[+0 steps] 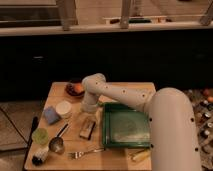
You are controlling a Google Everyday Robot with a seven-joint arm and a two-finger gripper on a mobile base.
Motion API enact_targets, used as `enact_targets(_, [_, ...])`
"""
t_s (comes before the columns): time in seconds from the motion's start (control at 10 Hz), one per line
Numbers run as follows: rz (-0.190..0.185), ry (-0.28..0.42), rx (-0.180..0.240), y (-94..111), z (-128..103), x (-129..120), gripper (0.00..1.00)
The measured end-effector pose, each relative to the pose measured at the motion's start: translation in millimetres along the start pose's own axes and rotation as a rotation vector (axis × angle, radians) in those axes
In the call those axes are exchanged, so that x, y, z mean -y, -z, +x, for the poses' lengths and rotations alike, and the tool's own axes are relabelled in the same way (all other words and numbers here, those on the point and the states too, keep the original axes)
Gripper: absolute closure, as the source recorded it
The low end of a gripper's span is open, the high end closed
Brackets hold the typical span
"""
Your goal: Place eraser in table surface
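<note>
The table surface (120,92) is a small, light-brown wooden top with visible grain. A small tan rectangular block, which looks like the eraser (87,129), lies on the wood just left of the green tray (126,144). My white arm reaches in from the lower right and across the tray's back edge. The gripper (89,114) points down just above and behind the eraser. I cannot tell whether it touches the block.
A dark bowl holding an orange thing (75,89) stands at the back left. On the left are a white round tub (63,108), a blue sponge (51,116), a green cup (40,135) and a metal spoon (57,144). A fork (82,152) and a yellow item (140,155) lie near the front edge.
</note>
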Motion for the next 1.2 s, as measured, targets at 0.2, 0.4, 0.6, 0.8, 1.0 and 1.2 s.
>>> enact_targets(0.2, [0.003, 0.005, 0.007, 0, 1, 1, 0.20])
enact_targets(0.4, [0.008, 0.010, 0.006, 2, 2, 4, 0.20])
enact_targets(0.6, [0.011, 0.009, -0.002, 8, 3, 5, 0.20])
enact_targets(0.8, [0.011, 0.010, -0.010, 14, 4, 7, 0.20])
enact_targets(1.0, [0.012, 0.012, -0.017, 17, 5, 9, 0.20])
enact_targets(1.2, [0.006, 0.018, -0.037, 32, 5, 18, 0.20])
